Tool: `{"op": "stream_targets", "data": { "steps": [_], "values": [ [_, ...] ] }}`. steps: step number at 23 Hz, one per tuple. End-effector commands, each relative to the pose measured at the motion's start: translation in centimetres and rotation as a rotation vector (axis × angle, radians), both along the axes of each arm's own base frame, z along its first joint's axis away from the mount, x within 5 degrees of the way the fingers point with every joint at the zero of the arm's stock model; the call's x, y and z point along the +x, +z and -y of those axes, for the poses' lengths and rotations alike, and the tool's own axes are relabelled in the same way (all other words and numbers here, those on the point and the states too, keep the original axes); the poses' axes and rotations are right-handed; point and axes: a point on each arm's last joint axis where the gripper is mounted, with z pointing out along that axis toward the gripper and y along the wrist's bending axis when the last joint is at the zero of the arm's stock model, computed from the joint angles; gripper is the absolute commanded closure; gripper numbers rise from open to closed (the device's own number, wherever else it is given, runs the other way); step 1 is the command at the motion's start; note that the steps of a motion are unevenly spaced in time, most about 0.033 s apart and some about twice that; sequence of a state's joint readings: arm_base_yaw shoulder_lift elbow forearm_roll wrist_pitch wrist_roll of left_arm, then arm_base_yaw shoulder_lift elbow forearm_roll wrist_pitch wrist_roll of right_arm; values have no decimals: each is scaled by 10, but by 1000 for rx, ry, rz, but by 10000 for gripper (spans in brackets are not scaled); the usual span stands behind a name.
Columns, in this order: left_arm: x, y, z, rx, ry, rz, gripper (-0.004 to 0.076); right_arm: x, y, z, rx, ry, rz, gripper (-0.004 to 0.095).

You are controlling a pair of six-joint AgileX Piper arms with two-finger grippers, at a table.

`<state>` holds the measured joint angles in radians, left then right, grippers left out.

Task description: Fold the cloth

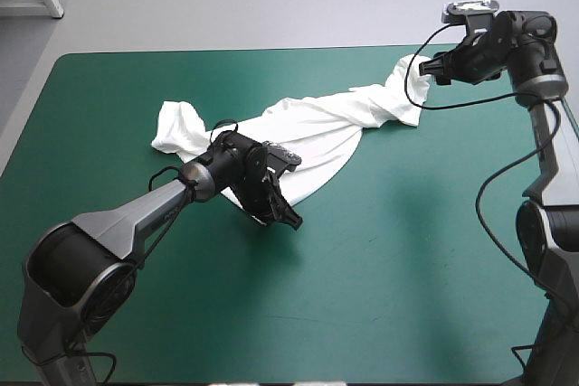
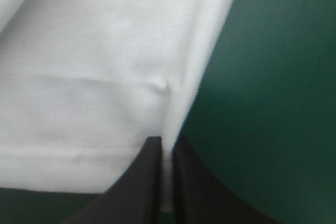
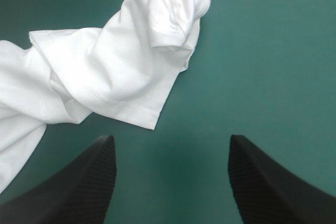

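Overhead, the T-shirt (image 1: 312,128) is lying twisted across the teal-green cover (image 1: 407,268), from mid-table toward the far right. Left wrist: the left gripper (image 2: 167,148) is pinching its hem. Right wrist: the right gripper (image 3: 170,145) is hovering, fingers apart, a sleeve ahead.

Table (image 1: 425,314) with the teal-green cover is carrying one item: a white T-shirt (image 1: 312,128). It's lying rumpled, stretching diagonally from left of centre toward the far right corner, with both ends bunching up.
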<state>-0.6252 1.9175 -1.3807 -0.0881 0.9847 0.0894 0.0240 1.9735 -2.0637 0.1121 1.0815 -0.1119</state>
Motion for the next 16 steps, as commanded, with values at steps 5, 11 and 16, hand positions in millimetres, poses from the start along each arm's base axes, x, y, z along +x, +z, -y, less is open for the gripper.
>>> {"op": "stream_targets", "data": {
  "steps": [5, 11, 16],
  "values": [
    [-4, -29, 12, -38, 29, -75, 703, 28, -33, -9, 117, 35, 9, 355],
    [-3, -29, 12, -41, 26, -67, 705, 56, -93, -16, 167, 39, -59, 355],
    [-2, -29, 10, -20, 9, -50, 705, 62, -112, -28, 173, 63, -83, 446]
  ]
}}
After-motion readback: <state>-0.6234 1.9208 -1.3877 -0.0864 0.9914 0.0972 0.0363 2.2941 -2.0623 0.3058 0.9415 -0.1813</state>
